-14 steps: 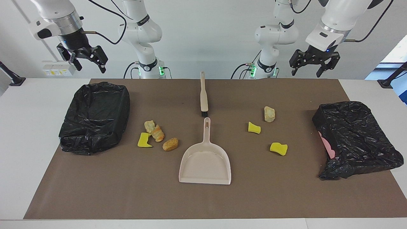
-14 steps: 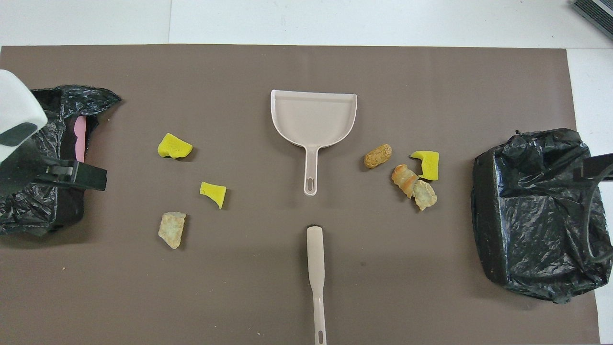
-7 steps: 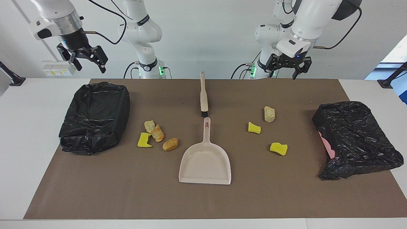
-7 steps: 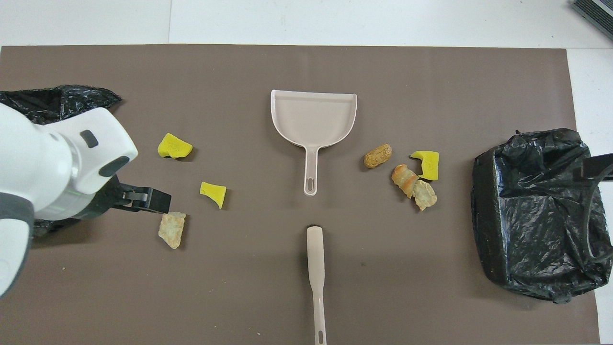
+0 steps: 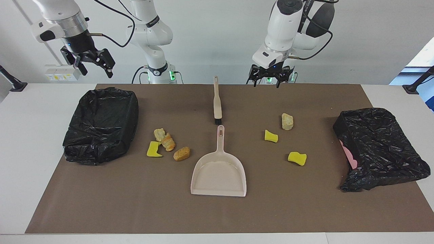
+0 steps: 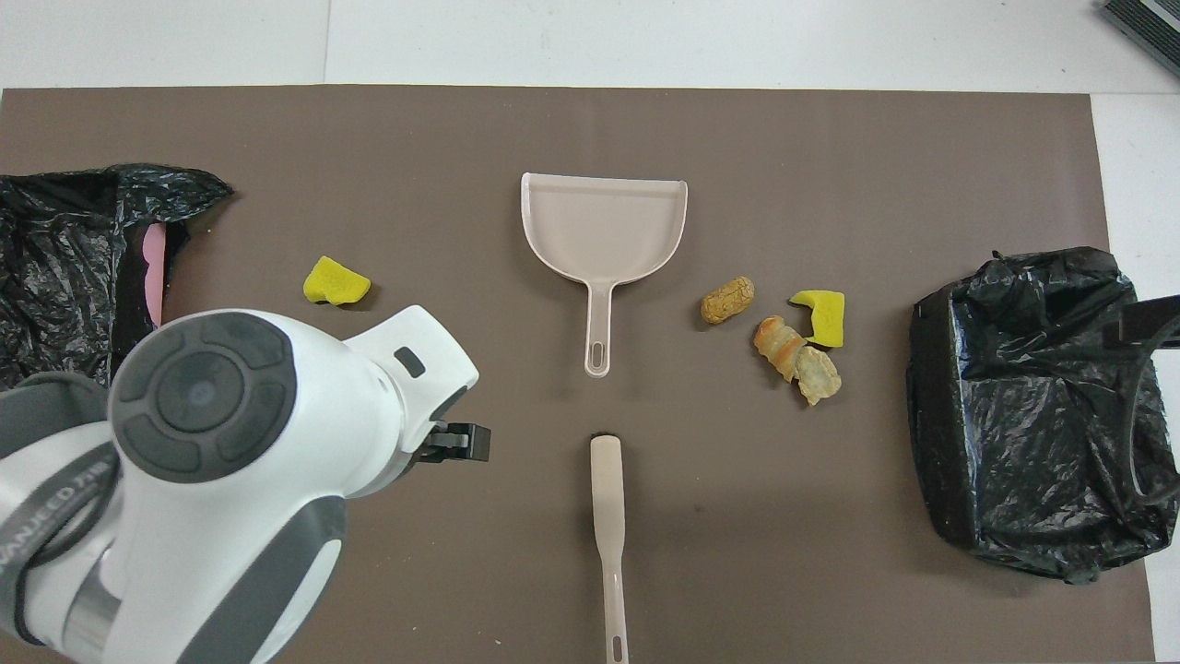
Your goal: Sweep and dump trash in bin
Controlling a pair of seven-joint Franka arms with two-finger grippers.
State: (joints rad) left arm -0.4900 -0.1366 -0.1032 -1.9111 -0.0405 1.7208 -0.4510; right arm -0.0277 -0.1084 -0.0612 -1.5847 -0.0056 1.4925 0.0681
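Trash (image 5: 287,121) on mat, left claw (image 5: 270,80) apart

From high across the table (image 5: 390,91) we face both robots, the whole brown mat (image 5: 305,210) in frame from a fair distance. Our second camera sits above the robots' edge, looking steeply down and forward, closer in. Both views share the mat, the dustpan (image 5: 219,173) (image 6: 604,228) and both bins (image 5: 101,124) (image 6: 1032,406).

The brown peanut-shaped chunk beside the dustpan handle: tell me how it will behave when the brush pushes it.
The brown peanut-shaped chunk looks rounded and lies loose on the mat, so it may roll rather than slide. It is small, so probably light and easily flicked past the dustpan. Its crusty surface suggests it stays stiff.
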